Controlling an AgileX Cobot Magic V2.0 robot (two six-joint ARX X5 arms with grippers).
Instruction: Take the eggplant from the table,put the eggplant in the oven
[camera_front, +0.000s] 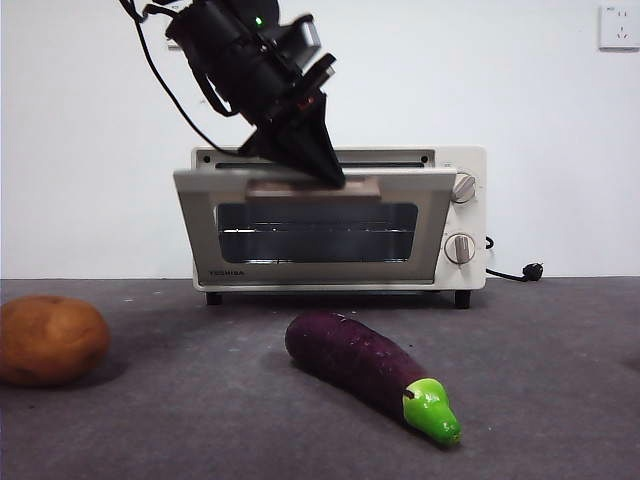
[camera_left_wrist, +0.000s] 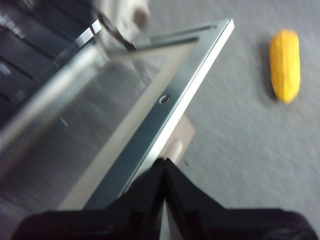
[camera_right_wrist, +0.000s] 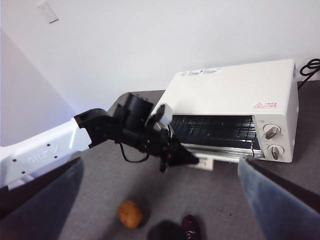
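A cream Toshiba toaster oven (camera_front: 340, 220) stands toward the back of the dark grey surface (camera_front: 560, 380), its door partly swung down, and the left tool (camera_front: 325, 170) has its black jaws shut on nothing, pressing down on top of the door's beige bar handle (camera_front: 365, 188). The purple eggplant (camera_front: 365, 368) lies on the surface in front of the oven, green stem cap toward the front edge, with a potato (camera_front: 50, 340) near the left edge. The right tool (camera_right_wrist: 160, 200) hangs high above with its jaws spread wide, holding nothing.
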